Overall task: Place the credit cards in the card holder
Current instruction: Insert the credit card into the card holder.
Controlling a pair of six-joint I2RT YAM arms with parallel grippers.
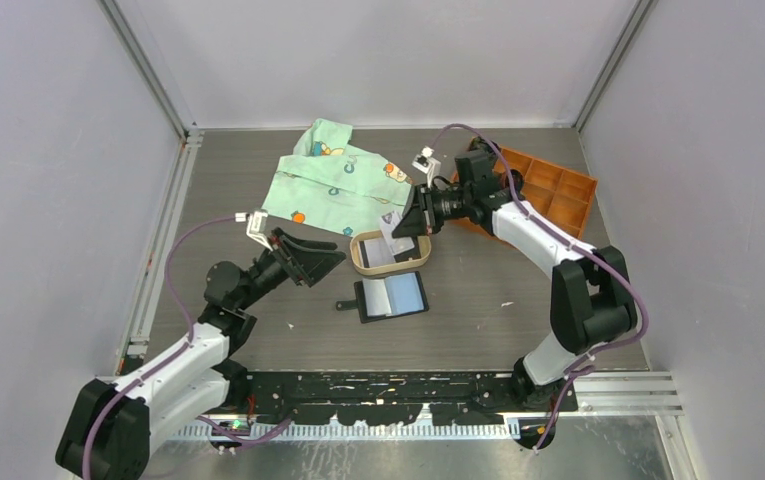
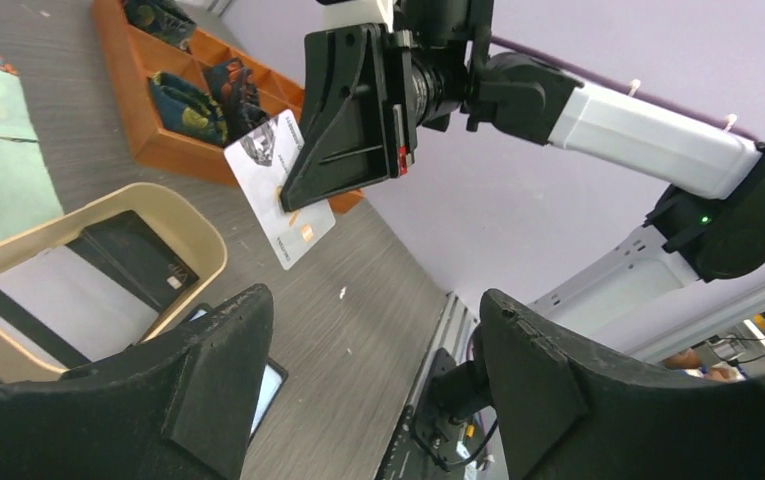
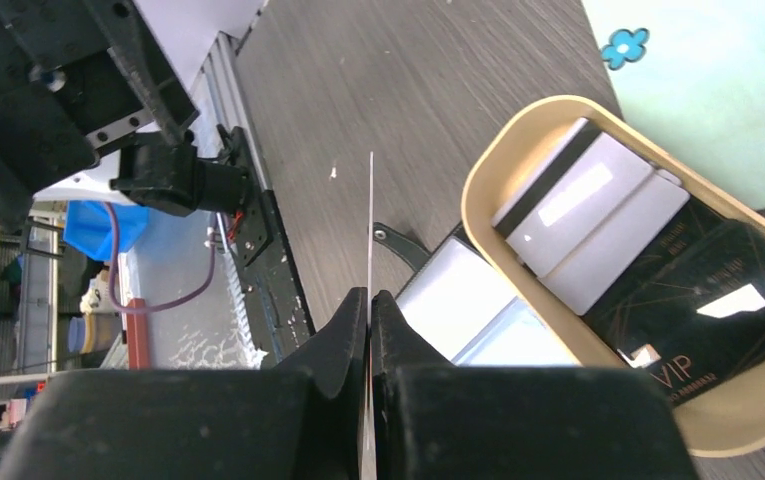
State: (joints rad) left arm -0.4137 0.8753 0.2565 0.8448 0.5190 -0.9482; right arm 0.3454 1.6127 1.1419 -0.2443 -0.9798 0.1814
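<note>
My right gripper (image 1: 404, 228) is shut on a white credit card (image 1: 390, 224) and holds it on edge above the tan oval tray (image 1: 358, 262). In the right wrist view the card (image 3: 370, 220) shows edge-on between the closed fingers (image 3: 348, 330). In the left wrist view the card (image 2: 276, 190) hangs from the right gripper (image 2: 293, 195). More cards lie in the tray (image 3: 478, 190): whitish-grey ones (image 3: 588, 220) and a black one (image 3: 698, 310). The card holder (image 1: 393, 296) lies open on the table just in front of the tray. My left gripper (image 1: 326, 258) is open and empty, left of the tray.
A green patterned cloth (image 1: 333, 180) lies behind the tray. An orange compartment box (image 1: 548, 190) with small items stands at the back right. Grey walls enclose the table on three sides.
</note>
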